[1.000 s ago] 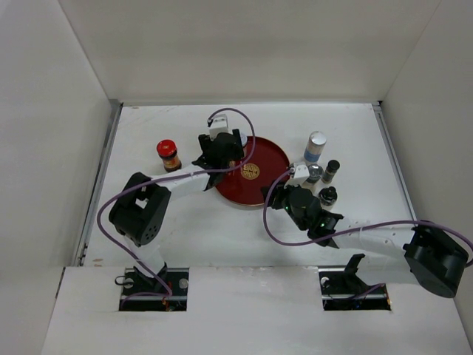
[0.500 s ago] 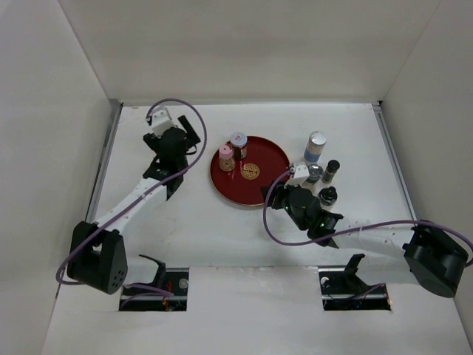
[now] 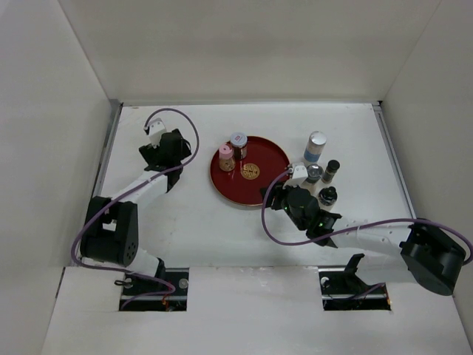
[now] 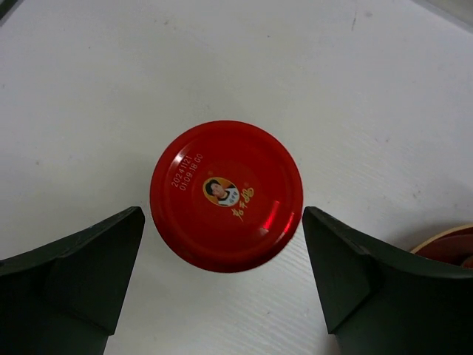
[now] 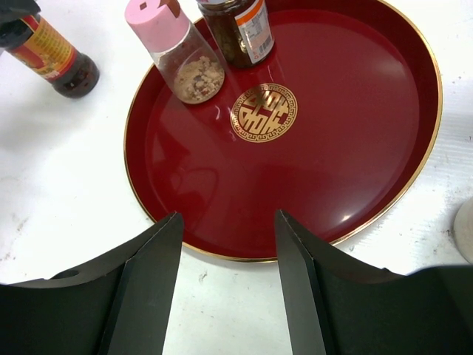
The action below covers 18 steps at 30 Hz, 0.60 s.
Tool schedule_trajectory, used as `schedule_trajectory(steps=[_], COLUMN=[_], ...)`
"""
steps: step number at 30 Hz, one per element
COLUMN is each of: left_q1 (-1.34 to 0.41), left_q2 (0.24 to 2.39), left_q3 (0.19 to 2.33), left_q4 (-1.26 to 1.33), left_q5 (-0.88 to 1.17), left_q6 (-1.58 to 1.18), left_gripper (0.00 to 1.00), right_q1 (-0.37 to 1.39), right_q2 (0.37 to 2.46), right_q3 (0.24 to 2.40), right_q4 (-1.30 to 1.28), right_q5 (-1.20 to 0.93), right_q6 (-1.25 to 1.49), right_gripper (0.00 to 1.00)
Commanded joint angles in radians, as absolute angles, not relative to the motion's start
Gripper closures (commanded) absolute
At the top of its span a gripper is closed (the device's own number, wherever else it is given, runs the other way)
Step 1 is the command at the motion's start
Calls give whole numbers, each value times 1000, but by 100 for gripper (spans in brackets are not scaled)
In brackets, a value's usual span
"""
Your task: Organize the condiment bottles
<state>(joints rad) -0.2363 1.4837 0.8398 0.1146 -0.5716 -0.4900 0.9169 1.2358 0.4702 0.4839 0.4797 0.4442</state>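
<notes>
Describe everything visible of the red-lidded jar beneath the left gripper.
The red-lidded jar stands upright on the white table, outside the red tray. Its round, glossy red lid carries a small portrait logo, gold characters and a printed date code. From the right wrist, the body looks like glass with dark contents and a red-yellow label. The left gripper hangs above it, open, fingers flanking the lid without visible contact.

A white table (image 3: 222, 229) lay under soft, even light. A plain white back wall (image 3: 244, 44) rose along the table's far edge, with a left wall (image 3: 44, 133) and a right wall (image 3: 436, 89) flanking it. A white ledge (image 3: 251, 310) ran along its near edge.
</notes>
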Motion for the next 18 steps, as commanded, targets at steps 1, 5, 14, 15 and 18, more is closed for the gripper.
schedule_trajectory(steps=[1, 5, 14, 15, 18], left_q1=[-208, -197, -223, -240, -313], left_q2=[1499, 1537, 1425, 1386, 1272], left_q3=[903, 916, 845, 835, 825], left_q4=[144, 164, 202, 202, 184], left_q5=[-566, -554, -548, -552, -568], left_q6=[-492, -491, -486, -483, -460], left_gripper=[12, 21, 64, 65, 66], right_q1=[918, 920, 913, 913, 918], right_q2=[1239, 1224, 1229, 1232, 1233], right_q3=[499, 496, 489, 494, 495], right_q4=[538, 541, 545, 538, 545], right_q5=[483, 489, 482, 482, 488], right_q6=[448, 443, 451, 453, 446], right_gripper=[41, 41, 41, 41, 41])
